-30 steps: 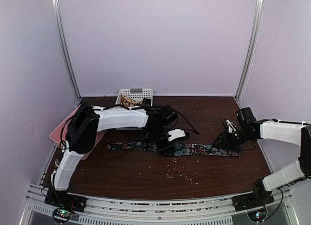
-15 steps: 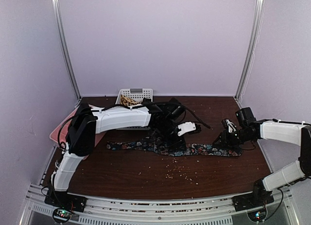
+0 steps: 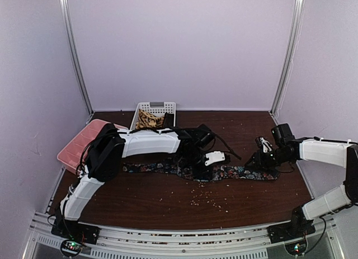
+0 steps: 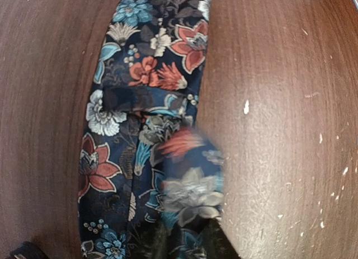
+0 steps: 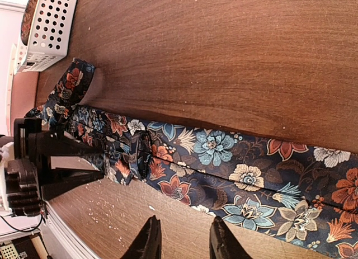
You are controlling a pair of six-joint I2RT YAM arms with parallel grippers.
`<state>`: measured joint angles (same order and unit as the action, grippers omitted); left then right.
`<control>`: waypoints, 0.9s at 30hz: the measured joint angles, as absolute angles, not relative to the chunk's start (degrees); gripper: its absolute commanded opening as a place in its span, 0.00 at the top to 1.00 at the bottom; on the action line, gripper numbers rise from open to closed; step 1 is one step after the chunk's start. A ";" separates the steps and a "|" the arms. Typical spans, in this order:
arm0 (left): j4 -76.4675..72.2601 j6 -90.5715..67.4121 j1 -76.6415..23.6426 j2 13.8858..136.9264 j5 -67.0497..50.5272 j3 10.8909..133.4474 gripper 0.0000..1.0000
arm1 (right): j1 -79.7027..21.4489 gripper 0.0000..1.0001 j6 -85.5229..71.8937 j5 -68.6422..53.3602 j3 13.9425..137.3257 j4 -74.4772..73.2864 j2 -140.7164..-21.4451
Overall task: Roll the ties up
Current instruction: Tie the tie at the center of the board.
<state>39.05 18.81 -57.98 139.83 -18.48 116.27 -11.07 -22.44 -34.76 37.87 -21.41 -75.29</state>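
The dark floral tie (image 3: 240,172) lies flat across the table from left to right. My left gripper (image 3: 200,166) is down on its middle. In the left wrist view a raised, blurred fold of this tie (image 4: 187,186) sits between the dark fingers (image 4: 151,242), and the gripper is closing on it. The right wrist view shows the same fold (image 5: 114,158) between the left fingers. My right gripper (image 5: 184,228) is open at the tie's wide right end, with bare wood between its fingers (image 5: 150,239), just off the tie's edge. A tan patterned tie (image 3: 148,120) lies in the basket.
The white perforated basket (image 3: 159,106) stands at the back centre. A pink tray (image 3: 84,139) sits at the left edge beside the left arm. Pale crumbs (image 3: 204,196) are scattered on the wood in front of the tie.
My left gripper moved right along the tie, rose, then came back down and began closing on a fold. The left arm swung off the pink tray. The right arm stayed still.
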 measured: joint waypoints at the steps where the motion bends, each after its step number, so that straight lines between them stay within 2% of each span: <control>1: 39.05 18.96 -57.98 139.83 -18.52 116.27 0.84 | -11.03 0.70 -22.44 -34.76 37.87 -21.41 -75.29; 3: 39.03 19.27 -57.98 139.83 -18.65 116.27 0.97 | -10.87 0.70 -22.44 -34.79 37.87 -21.41 -75.29; 4: 39.03 19.55 -57.98 139.83 -18.70 116.25 1.00 | -10.83 0.70 -22.41 -34.76 37.87 -21.41 -75.29; 10: 38.81 20.53 -57.98 139.26 -19.75 114.45 1.00 | -10.48 0.70 -22.31 -34.79 37.87 -21.41 -75.29; 13: 38.61 21.08 -57.98 138.21 -20.43 112.92 0.74 | -10.46 0.70 -22.28 -34.89 37.87 -21.41 -75.29; 15: 37.80 21.67 -58.04 136.73 -20.64 111.04 0.67 | -10.46 0.70 -22.31 -34.98 37.87 -21.41 -75.29; 21: 35.38 23.35 -58.52 133.14 -21.61 106.43 0.57 | -10.46 0.71 -22.31 -35.18 37.87 -21.41 -75.29; 27: 34.33 25.30 -59.07 133.23 -22.50 106.52 0.56 | -10.46 0.70 -22.28 -35.57 37.87 -21.41 -75.29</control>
